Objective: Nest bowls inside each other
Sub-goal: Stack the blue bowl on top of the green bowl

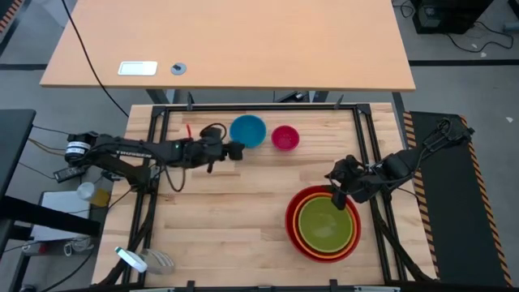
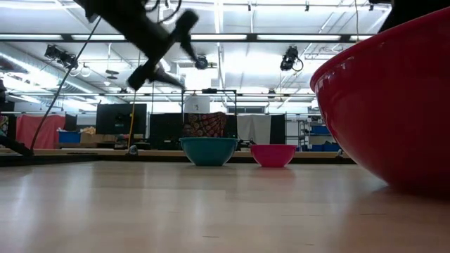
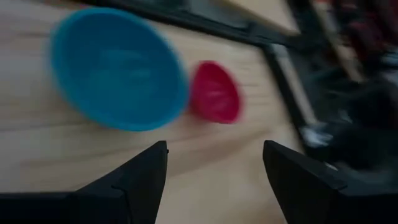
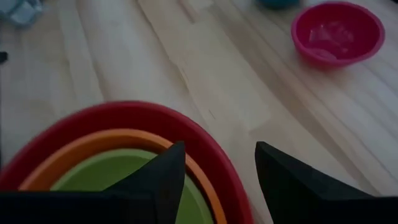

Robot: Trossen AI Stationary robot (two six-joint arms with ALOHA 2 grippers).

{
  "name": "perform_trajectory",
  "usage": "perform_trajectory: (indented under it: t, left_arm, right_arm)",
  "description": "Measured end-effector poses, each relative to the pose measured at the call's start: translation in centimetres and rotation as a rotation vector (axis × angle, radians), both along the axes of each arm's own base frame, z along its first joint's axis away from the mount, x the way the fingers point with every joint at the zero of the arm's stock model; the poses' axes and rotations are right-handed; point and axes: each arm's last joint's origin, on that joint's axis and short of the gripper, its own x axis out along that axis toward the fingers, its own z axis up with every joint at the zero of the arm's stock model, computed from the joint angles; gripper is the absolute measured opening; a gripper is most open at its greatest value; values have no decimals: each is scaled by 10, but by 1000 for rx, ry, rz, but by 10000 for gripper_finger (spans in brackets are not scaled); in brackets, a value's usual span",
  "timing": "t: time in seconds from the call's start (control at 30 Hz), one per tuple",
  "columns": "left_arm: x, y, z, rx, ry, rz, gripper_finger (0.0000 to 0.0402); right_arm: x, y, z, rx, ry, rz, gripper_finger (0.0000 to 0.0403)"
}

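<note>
Near the table's right front, the lime green bowl (image 1: 326, 223) sits inside the orange bowl (image 1: 298, 229), which sits inside the red bowl (image 1: 293, 240). The blue bowl (image 1: 247, 130) and the smaller magenta-pink bowl (image 1: 285, 138) stand upright side by side near the far edge. My left gripper (image 1: 235, 150) hovers open just left of the blue bowl, above the table; in the left wrist view, both small bowls (image 3: 118, 68) (image 3: 214, 92) lie ahead of its fingers. My right gripper (image 1: 339, 193) hangs open over the far rim of the nested stack (image 4: 130, 155), touching nothing.
A black metal frame (image 1: 243, 108) borders the table's far edge and sides. Bare wood lies between the two small bowls and the stack. A light wooden desk (image 1: 227, 45) stands beyond the table. Cables and small items lie left of the table.
</note>
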Motion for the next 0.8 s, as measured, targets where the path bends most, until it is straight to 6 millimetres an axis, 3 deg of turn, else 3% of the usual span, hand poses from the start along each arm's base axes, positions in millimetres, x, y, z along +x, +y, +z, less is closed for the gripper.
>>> perform_trajectory:
  t: [0.17,0.4,0.6,0.8]
  left_arm:
    - [-1,18,-12,-57,53,108,267]
    - [1,59,-39,-156,133,203,267]
    - [2,85,-60,-241,177,228,267]
    - [6,98,-79,-296,209,198,266]
  right_arm:
    - [7,-4,3,13,-50,-17,201]
    - [21,-9,8,0,-109,17,201]
    - [32,-6,2,9,-90,29,201]
    - [48,1,-11,11,-56,43,201]
